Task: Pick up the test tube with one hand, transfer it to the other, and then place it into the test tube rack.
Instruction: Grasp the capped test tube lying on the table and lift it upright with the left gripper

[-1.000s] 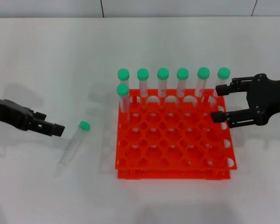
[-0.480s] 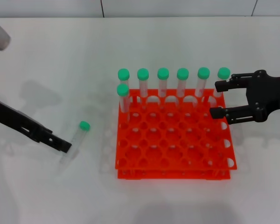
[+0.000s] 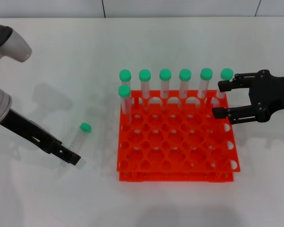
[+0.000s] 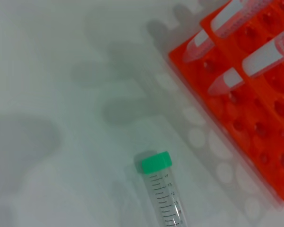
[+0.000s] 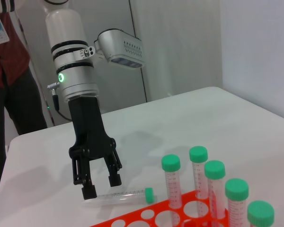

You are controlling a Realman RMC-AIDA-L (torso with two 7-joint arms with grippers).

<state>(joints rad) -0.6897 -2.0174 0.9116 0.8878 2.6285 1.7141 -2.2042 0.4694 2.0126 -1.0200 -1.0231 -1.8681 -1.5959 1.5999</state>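
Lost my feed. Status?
Left gripper open, over lying tube. Right gripper open, idle at rack far corner. Nothing blocking.

White table [image 3: 61, 61] — pale walls [image 5: 180, 42]

test tube [image 4: 163, 194]: lower end cut off in the left wrist view
right gripper [image 3: 219, 99]: arm runs off the head view's edge
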